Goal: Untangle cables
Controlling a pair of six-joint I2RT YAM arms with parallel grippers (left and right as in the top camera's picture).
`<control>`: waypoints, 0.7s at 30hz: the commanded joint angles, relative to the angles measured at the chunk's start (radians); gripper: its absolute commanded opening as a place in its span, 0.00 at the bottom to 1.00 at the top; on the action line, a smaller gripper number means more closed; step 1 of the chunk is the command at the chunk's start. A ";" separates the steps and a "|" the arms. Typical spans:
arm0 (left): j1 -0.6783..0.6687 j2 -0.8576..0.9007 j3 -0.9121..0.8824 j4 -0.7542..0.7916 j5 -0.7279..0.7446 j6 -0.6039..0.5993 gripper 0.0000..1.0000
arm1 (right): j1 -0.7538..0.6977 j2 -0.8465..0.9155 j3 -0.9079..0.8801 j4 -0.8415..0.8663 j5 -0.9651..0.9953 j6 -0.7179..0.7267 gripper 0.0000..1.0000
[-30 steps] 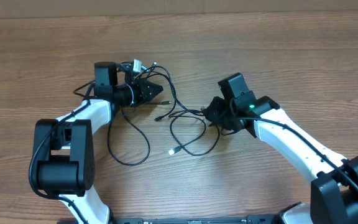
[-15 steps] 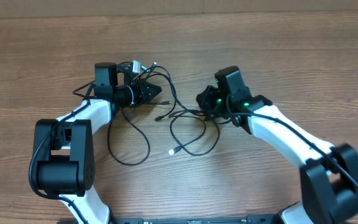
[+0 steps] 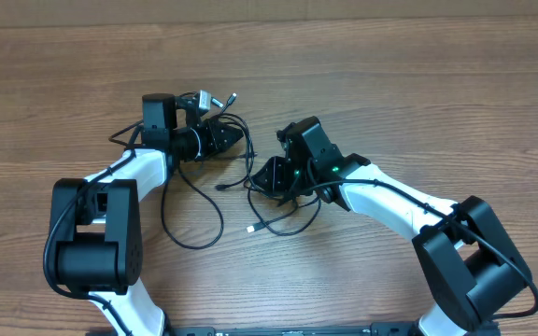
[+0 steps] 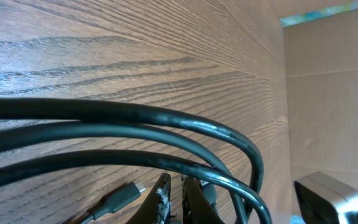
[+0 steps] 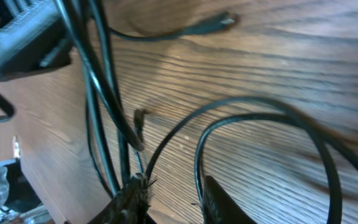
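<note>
The cables (image 3: 194,210) are thin black cords spread in loose loops on the wooden table between my two arms. One silvery plug tip (image 3: 251,228) lies near the middle, and another plug (image 4: 120,198) lies beside my left fingers. My left gripper (image 3: 241,135) (image 4: 178,196) is shut; cords (image 4: 166,121) drape across its fingers, and I see none between the tips. My right gripper (image 3: 261,177) (image 5: 174,186) is open, low over the tangle, close to the left gripper. A thin cord (image 5: 197,168) runs between its fingers, by the right one.
A small silvery block (image 4: 334,196) (image 3: 204,97) sits by the left gripper's far side among the cords. A cardboard wall (image 3: 269,9) borders the table's far edge. Thicker black wires run along both white arms.
My right arm has swung left toward the left gripper, carrying the middle loops and the plug tip left with it. The left arm has stayed in place.
</note>
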 commanded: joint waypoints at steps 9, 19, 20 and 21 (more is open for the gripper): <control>0.004 -0.026 0.000 0.001 -0.009 0.013 0.10 | 0.020 -0.004 0.014 0.023 -0.014 -0.035 0.36; 0.004 -0.026 0.000 0.001 -0.009 0.013 0.11 | 0.036 -0.004 0.014 0.093 0.094 -0.034 0.38; 0.004 -0.026 0.000 0.001 -0.009 0.013 0.11 | 0.036 -0.004 0.014 0.112 0.100 -0.034 0.35; 0.004 -0.026 0.000 0.001 -0.009 0.013 0.11 | 0.036 -0.004 0.014 0.125 0.110 -0.034 0.33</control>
